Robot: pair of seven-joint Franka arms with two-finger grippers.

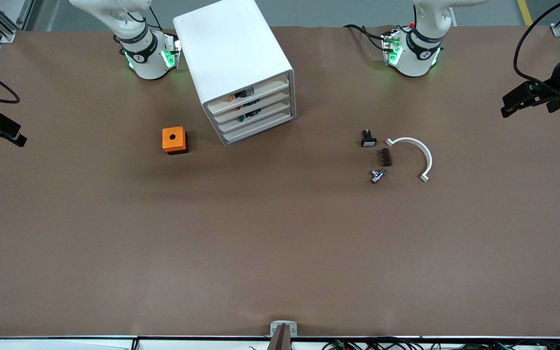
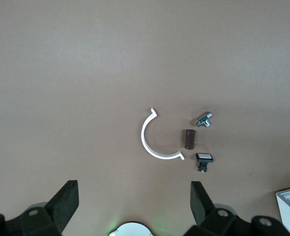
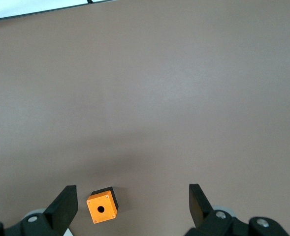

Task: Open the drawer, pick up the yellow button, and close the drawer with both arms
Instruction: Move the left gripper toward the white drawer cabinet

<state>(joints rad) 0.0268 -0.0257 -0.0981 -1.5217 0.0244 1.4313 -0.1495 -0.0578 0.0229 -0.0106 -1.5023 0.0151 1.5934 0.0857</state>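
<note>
The white cabinet [image 1: 235, 53] stands near the robots' bases, its four trays facing the front camera. The top drawer [image 1: 251, 92] sits flush with the lower trays. A small orange spot, the button [image 1: 232, 97], shows in its front gap. My left gripper [image 1: 507, 106] hangs open and empty over the left arm's end of the table; its wrist view [image 2: 133, 189] shows wide-apart fingers above the table with the small parts in view. My right gripper [image 1: 20, 136] hangs open and empty over the right arm's end; in its wrist view [image 3: 131, 191] the fingers stand wide apart.
An orange cube with a hole [image 1: 174, 140] [image 3: 102, 209] lies beside the cabinet toward the right arm's end. Toward the left arm's end lie a black part with a white cap [image 1: 368, 139], a brown block [image 1: 385, 157], a metal fitting [image 1: 377, 175] and a white curved piece [image 1: 422, 147].
</note>
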